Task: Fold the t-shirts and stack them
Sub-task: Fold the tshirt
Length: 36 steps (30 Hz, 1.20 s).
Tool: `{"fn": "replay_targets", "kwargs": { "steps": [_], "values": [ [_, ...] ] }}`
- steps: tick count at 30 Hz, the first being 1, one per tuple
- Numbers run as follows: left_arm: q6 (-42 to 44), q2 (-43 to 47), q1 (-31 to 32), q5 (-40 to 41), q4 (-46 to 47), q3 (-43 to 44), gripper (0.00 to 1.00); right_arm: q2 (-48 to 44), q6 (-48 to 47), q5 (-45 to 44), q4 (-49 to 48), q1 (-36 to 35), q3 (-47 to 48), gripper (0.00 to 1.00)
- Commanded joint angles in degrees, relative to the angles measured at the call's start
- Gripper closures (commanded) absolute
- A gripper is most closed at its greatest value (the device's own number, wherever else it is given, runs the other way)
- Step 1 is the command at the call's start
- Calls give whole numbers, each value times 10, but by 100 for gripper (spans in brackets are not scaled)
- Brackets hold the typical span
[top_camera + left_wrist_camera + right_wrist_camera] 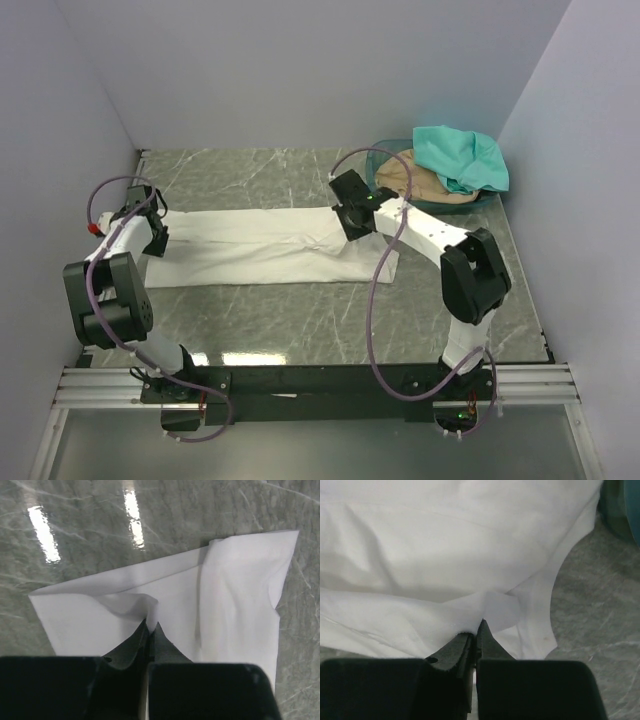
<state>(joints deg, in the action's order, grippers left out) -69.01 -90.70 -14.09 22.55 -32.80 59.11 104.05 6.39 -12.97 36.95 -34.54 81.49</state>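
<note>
The white t-shirt (260,247) lies folded lengthwise as a long band across the table's middle. My left gripper (152,236) is shut on its left end; in the left wrist view the jaws (151,625) pinch a raised fold of white cloth (165,600). My right gripper (352,224) is shut on the shirt's right end; the right wrist view shows its jaws (477,628) closed on a white cloth edge (470,565). The teal t-shirt (462,157) lies on the tan t-shirt (415,182) in the basket at the back right. The white shirt's print is hidden.
The round translucent green basket (383,152) stands at the back right corner, close behind the right arm. Grey walls close in the marbled table (300,310) on the left, back and right. A black rail runs along the near edge.
</note>
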Motion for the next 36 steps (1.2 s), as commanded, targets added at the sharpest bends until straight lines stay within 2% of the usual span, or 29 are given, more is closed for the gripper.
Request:
{"fn": "replay_targets", "kwargs": {
  "steps": [1,2,4,6,9,10,11,12,13,14,21,22,26,29,36],
  "values": [
    [34,-17,1,6,32,30,94,33,-93,-15,-56,4,38,98],
    [36,-26,2,4,32,34,91,40,-119,-12,-77,5,43,91],
    [41,-33,2,3,33,40,82,63,-144,-9,-94,7,61,87],
    [50,-35,3,-6,35,48,78,78,-163,-29,-113,7,74,82],
    [58,-14,3,-5,40,55,54,105,-141,-107,-98,10,124,73],
    [57,-5,3,0,31,64,34,103,-132,-135,-107,11,132,69],
    [63,10,2,0,26,69,27,96,-122,-154,-109,11,132,66],
    [63,20,4,-3,22,72,16,86,-115,-156,-115,11,127,34],
    [72,40,5,-7,21,77,1,58,-108,-152,-128,11,111,26],
    [73,51,8,-11,19,78,1,44,-96,-139,-129,11,100,18],
    [77,127,49,-44,40,31,0,-91,12,45,-158,10,-57,15],
    [78,133,54,-67,46,15,1,-106,25,108,-165,11,-93,15],
    [88,146,68,-100,66,-24,1,-112,84,226,-201,10,-150,13],
    [91,155,71,-104,65,-47,1,-86,105,258,-214,10,-159,11],
    [97,189,72,-99,68,-87,1,-7,147,265,-269,8,-136,11]
  ]
}}
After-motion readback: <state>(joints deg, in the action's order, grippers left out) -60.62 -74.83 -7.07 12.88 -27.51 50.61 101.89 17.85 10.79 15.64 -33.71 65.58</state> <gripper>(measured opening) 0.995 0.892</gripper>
